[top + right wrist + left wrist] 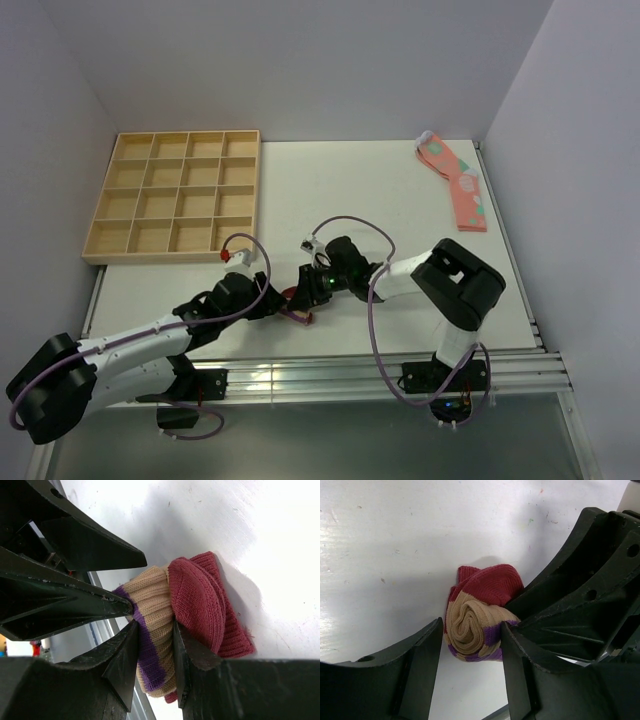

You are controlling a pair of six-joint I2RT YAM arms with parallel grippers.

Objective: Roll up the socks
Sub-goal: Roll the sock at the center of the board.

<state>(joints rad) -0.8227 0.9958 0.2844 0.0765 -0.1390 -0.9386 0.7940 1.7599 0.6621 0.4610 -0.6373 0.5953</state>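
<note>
Two grippers on the socks (195, 600), rolled into a bundle. Tan-purple end is pinched between the right gripper (156, 640) fingers. The left gripper (471, 635) fingers straddle the roll, medium gap, can't tell if clamping.

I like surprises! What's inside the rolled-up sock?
The sock shows tan layers coiled in a spiral, wrapped by purple stripes and dark red. Its very middle is visible.

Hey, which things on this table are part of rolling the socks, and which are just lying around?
Part of the job:
tan sock, rolled up
right gripper, pinching it
left gripper, jaws either side of it

Just lying about:
wooden divided tray
salmon-pink socks
</note>
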